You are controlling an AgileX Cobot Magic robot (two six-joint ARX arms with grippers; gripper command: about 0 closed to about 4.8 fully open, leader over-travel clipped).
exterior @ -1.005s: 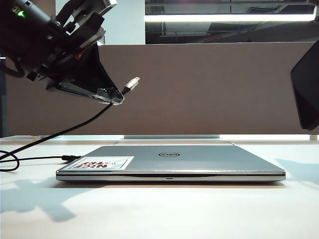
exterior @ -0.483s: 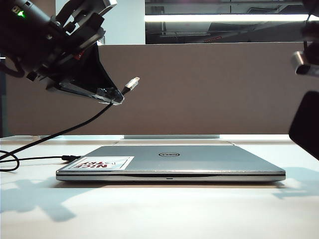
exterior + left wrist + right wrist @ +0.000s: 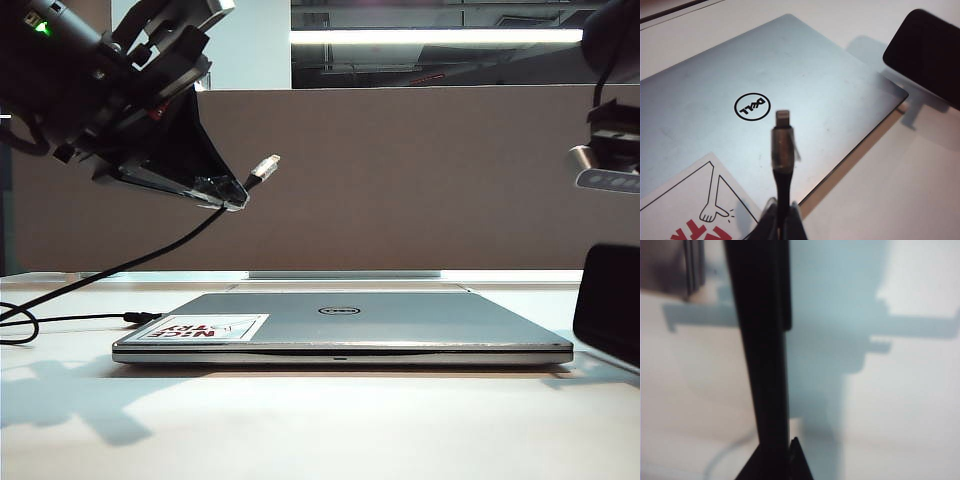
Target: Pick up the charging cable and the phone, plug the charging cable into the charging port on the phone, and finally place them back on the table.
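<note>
The left gripper [image 3: 228,192] hung high on the left of the exterior view, well above the table [image 3: 320,420], its jaws pinched tight on the charging cable [image 3: 150,258] just behind the plug, so that the small silvery plug stuck out past the fingertips and pointed up and toward the right side. From the grip the black cable drooped down to the left and ran off over the tabletop. In the left wrist view the charging cable [image 3: 782,165] rose from between the closed fingertips with its plug poised over the lid of the silver laptop [image 3: 750,100], near the Dell logo. The laptop [image 3: 340,330] lay closed and flat in the middle of the table, a red-and-white sticker [image 3: 205,327] on its near left corner, and a second thin black cable [image 3: 90,319] lay beside its left edge. The right gripper [image 3: 775,460] was clamped on the phone [image 3: 762,355], seen edge-on as a dark bar above the white table. In the exterior view the phone [image 3: 610,300] sat low at the far right, close to the laptop's right end; whether it touched the table could not be told
</note>
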